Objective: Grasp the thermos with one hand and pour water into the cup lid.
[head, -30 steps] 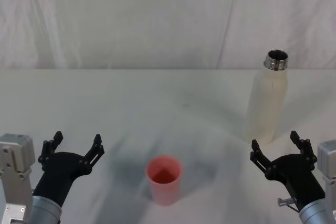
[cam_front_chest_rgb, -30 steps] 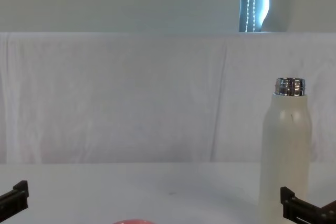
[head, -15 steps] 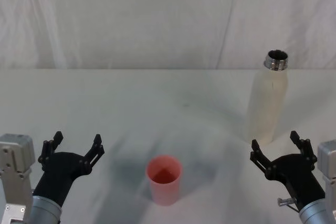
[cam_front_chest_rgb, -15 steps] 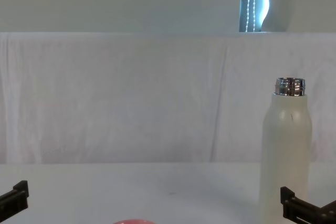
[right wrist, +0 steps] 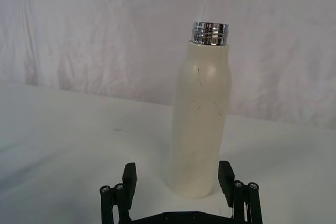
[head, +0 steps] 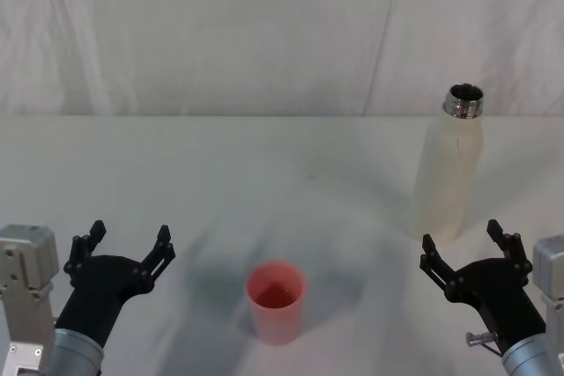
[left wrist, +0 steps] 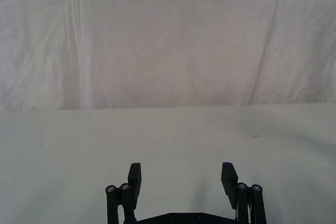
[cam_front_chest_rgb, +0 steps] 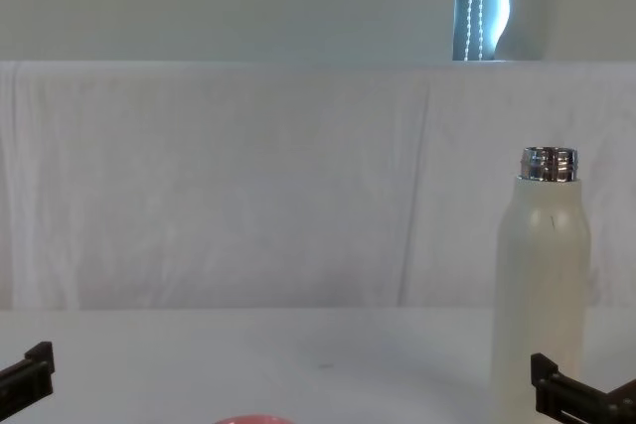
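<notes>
Nothing has shifted in the last second: my right claw (head: 469,253) stays wide open and empty just short of the thermos (head: 449,169); left claw (head: 123,249) open, idle. Grasp not begun; cup lid (head: 276,300) waits near the bench's front edge.

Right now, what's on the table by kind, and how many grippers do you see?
Thermos: 1
Cup lid: 1
Grippers: 2, left gripper and right gripper, both open and empty
Total: 4
</notes>
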Controlling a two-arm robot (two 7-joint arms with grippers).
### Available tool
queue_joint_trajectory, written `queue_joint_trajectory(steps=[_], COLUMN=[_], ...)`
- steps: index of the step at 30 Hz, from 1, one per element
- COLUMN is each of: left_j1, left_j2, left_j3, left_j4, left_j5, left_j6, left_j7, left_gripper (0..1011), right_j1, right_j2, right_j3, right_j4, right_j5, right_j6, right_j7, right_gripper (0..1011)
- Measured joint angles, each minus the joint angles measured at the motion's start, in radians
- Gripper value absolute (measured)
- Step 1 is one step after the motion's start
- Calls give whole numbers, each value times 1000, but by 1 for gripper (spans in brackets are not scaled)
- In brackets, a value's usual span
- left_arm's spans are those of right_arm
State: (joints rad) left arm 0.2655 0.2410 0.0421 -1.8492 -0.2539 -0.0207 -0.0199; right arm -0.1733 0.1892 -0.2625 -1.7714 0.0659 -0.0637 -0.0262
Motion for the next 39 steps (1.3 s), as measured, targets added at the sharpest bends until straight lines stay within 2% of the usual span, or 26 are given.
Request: queue_joint_trajectory(steps=[39], left_j1=[0], left_j2=[0], left_j3=[0], left_j4=[0], left_j5=[0], left_j6=[0], left_j7=[0], left_gripper=[1001], right_j1=[0], right_j2=[0], right_j3=[0], right_j4=[0], right_j5=[0], right_j6=[0], right_j7=[0], right_gripper=[1001])
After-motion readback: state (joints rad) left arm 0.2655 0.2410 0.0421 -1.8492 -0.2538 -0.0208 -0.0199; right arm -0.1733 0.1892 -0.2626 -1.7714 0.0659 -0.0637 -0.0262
